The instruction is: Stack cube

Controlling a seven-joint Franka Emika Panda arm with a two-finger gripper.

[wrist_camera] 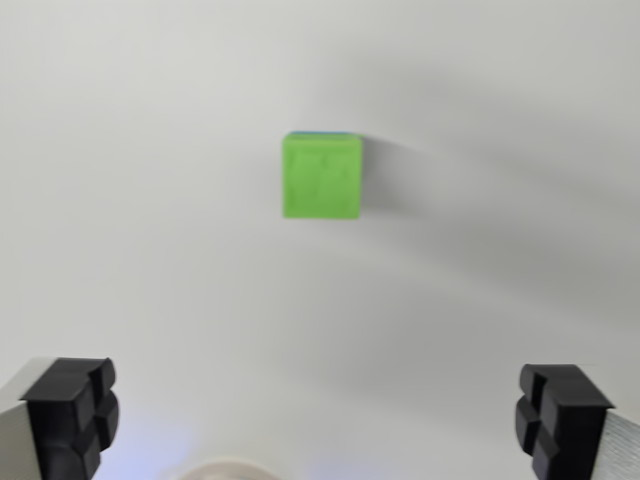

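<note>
Green cube (322, 176) resting on the white worktop (150, 200), centred in the upper wrist view – thin blue edge showing along its top. Gripper (320, 420) jaws spread wide, empty, well apart from it.

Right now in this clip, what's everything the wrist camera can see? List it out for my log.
green cube: one, bright green, upper middle of the wrist view, resting on the surface, apart from the gripper
blue sliver: one, thin blue strip along the green cube's top edge; it may be a second cube underneath, but the view does not settle that
surface: one, plain white, fills the whole view
pale rounded shape: one, off-white, at the bottom edge, mostly cut off; cannot tell what it is
gripper: one, black fingertip pads on grey fingers at the bottom corners of the view, spread wide open, holding nothing
</note>
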